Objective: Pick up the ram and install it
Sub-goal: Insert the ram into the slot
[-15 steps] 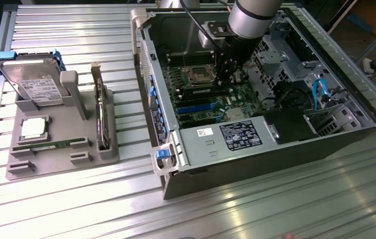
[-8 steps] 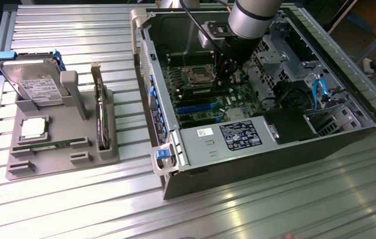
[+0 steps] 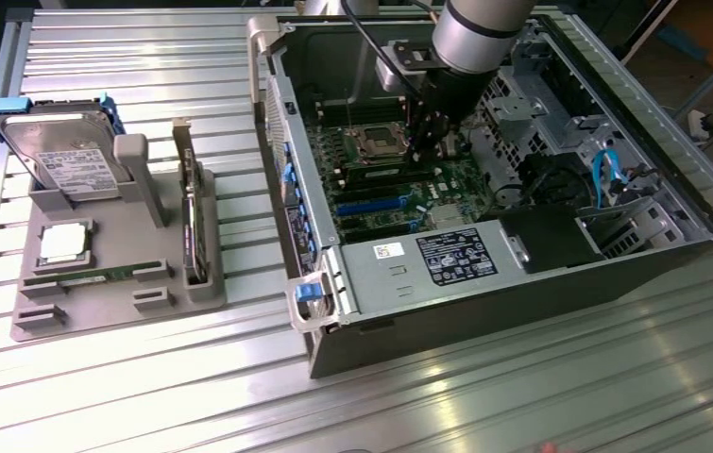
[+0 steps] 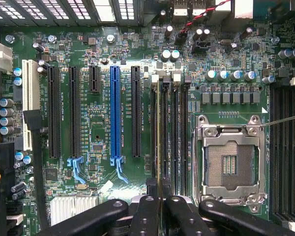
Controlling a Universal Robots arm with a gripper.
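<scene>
Clearly, the gripper (image 4: 160, 191) is seen clamped on the ram (image 4: 159, 132), which is shown edge-on as a thin line, so its chips cannot be made out. The stick is held upright over the black memory slots (image 4: 179, 137), beside the CPU socket (image 4: 231, 157) on the motherboard (image 4: 93, 98). Whether it is seated cannot be told. In the exterior view the grip is lost against dark parts inside the open case (image 3: 369, 330). A green strip (image 3: 79, 276) in the grey tray (image 3: 117, 311) is another ram stick.
</scene>
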